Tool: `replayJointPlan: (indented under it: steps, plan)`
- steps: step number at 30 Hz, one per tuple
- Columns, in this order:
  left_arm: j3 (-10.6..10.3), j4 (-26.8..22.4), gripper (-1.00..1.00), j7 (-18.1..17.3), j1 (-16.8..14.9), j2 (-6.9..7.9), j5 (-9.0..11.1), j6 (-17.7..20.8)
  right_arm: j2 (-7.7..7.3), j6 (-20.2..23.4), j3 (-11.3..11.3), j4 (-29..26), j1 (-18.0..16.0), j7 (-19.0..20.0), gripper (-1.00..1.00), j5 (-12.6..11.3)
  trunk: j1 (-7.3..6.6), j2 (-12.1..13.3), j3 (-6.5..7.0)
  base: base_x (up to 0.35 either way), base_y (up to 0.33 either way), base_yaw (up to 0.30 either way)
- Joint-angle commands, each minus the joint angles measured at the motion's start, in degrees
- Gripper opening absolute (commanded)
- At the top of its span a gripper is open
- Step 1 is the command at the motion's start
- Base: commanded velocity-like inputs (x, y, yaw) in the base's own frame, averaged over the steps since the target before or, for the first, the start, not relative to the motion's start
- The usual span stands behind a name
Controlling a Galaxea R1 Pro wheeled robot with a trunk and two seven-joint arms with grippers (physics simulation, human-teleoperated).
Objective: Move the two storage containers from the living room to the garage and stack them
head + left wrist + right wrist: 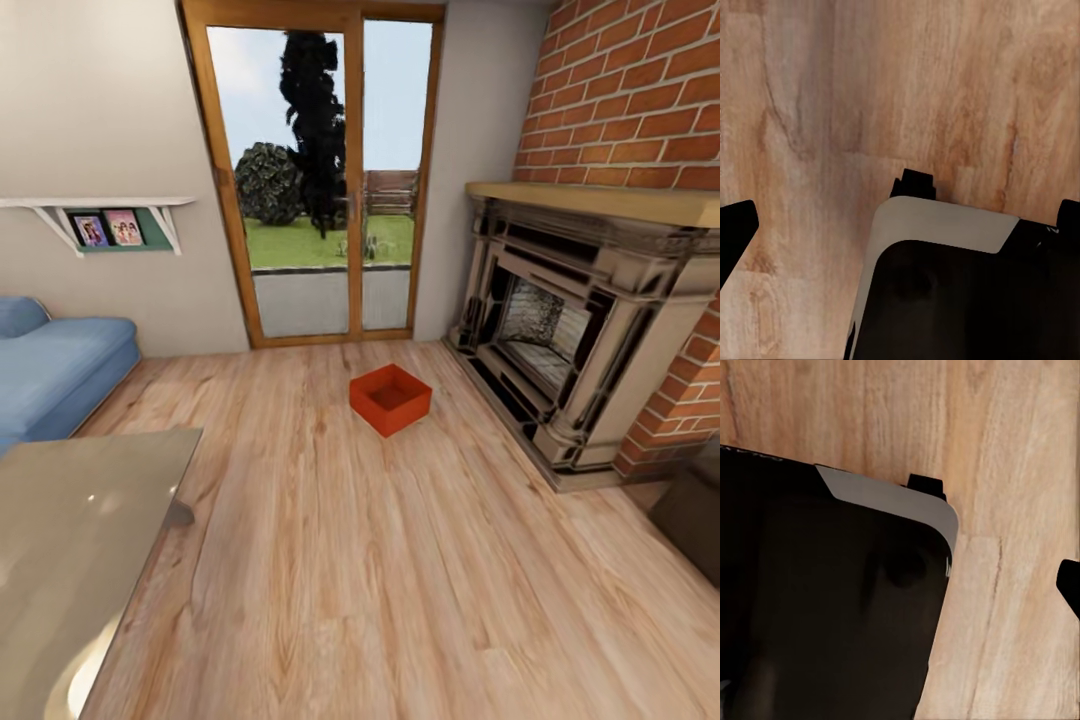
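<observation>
One red-orange bin (390, 399), open-topped with low plain walls, sits empty on the wood floor (400, 580) near the fireplace (570, 330). Both wrist views look down on planks and the dark robot base (967, 292). Cannot tell whether either gripper is apart or together.

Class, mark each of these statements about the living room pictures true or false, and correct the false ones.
1. A red-orange storage container sits on the wood plank floor in front of the glass door. True.
2. The container holds a stack of books. False: its inside looks empty.
3. The fireplace stands at the right of the head view, under a brick chimney. True.
4. A green sofa stands at the left. False: the sofa is blue.
5. The container lies tipped on its side. False: it sits flat with its open top upward.
</observation>
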Motion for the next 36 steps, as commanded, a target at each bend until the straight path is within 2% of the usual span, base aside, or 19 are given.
replayJointPlan:
  steps: [1,11,36]
  plan:
    - [0.2,0.0,1.0,0.1,0.0,-0.01,0.3,0.2,0.03,-0.3,0.4,0.2,-0.1,0.2,1.0,-0.6,0.03,0.0,-0.05,0.322,0.0,0.264]
    - [0.2,0.0,1.0,0.1,0.0,-0.01,0.3,0.2,0.02,-0.3,0.5,0.2,-0.1,0.2,1.0,-0.6,0.03,0.0,-0.05,0.322,0.0,0.224]
    - [0.3,0.0,1.0,0.1,0.0,0.07,0.3,0.2,0.02,-0.3,0.5,0.2,0.0,0.2,1.0,-0.6,0.03,0.0,-0.05,0.322,0.0,0.004]
